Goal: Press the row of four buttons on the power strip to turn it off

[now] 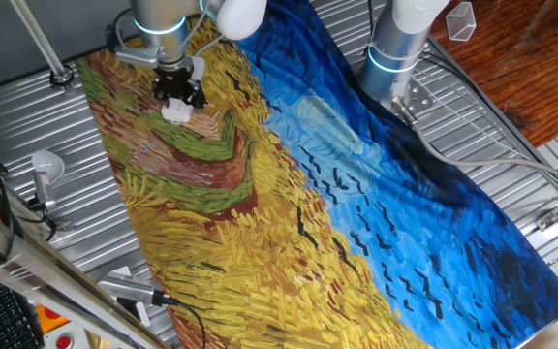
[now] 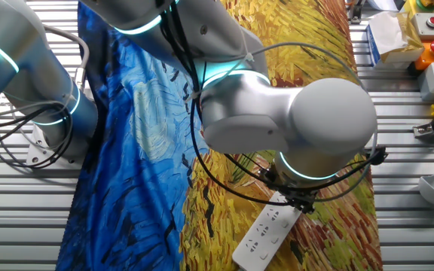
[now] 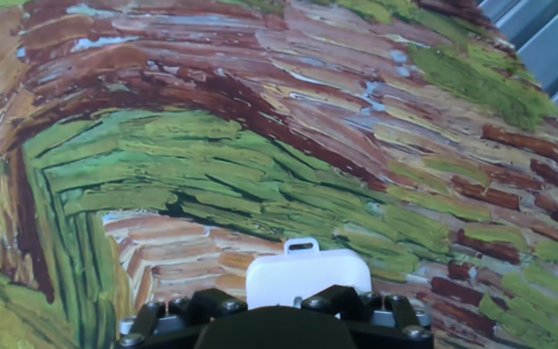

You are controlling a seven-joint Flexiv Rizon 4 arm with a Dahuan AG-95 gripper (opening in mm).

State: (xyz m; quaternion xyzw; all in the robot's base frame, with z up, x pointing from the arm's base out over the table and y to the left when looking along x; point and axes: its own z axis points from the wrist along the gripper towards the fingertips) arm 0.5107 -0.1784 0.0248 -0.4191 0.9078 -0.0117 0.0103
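Observation:
The power strip (image 2: 265, 229) is a long white bar lying slantwise on the painted cloth, with socket marks along its top. In the one fixed view only its end (image 1: 176, 112) shows, just under the black gripper (image 1: 178, 99). The hand view has the strip's rounded end (image 3: 308, 274) and a small loop tab sticking out past the gripper's black body (image 3: 275, 320). The gripper (image 2: 295, 197) sits over the strip's far end, largely covered by the arm's big silver joint (image 2: 307, 120). The four buttons are hidden from me. No view shows the fingertips.
A painted cloth (image 1: 289, 184) of yellow, green and blue covers the slatted metal table (image 1: 27, 116). A grey round-headed lamp-like object (image 1: 46, 167) stands at the left edge. Boxes with red buttons (image 2: 429, 22) sit beyond the cloth. The arm's base (image 1: 400, 44) and cables (image 1: 473, 155) take the far side.

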